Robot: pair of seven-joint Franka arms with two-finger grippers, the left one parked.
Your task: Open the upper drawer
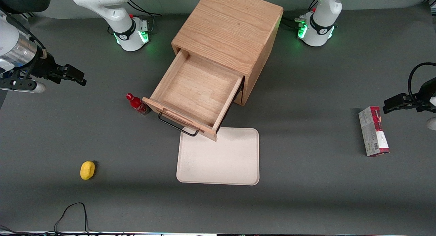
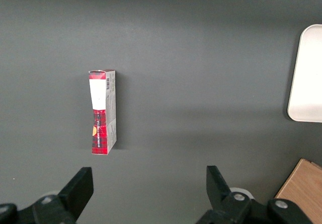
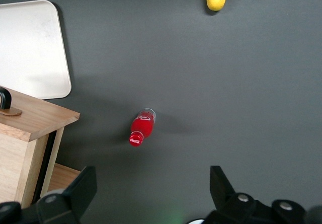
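The light oak cabinet [image 1: 228, 28] stands mid-table, farther from the front camera than the tray. Its upper drawer [image 1: 197, 89] is pulled far out, and its shallow wooden box is empty. The black wire handle [image 1: 177, 125] hangs on the drawer front, over the tray's edge. In the right wrist view the drawer front [image 3: 30, 118] shows from above with a bit of the handle [image 3: 4, 98]. The bottom drawer is hidden under the upper one. My gripper [image 1: 76, 76] hangs above the table toward the working arm's end, well apart from the drawer. It is open and empty [image 3: 152, 183].
A small red bottle [image 1: 136, 104] stands beside the drawer front and also shows in the right wrist view [image 3: 141, 128]. A white tray [image 1: 221, 161] lies in front of the drawer. A lemon [image 1: 87, 170] lies nearer the camera. A red box [image 1: 373, 130] lies toward the parked arm's end.
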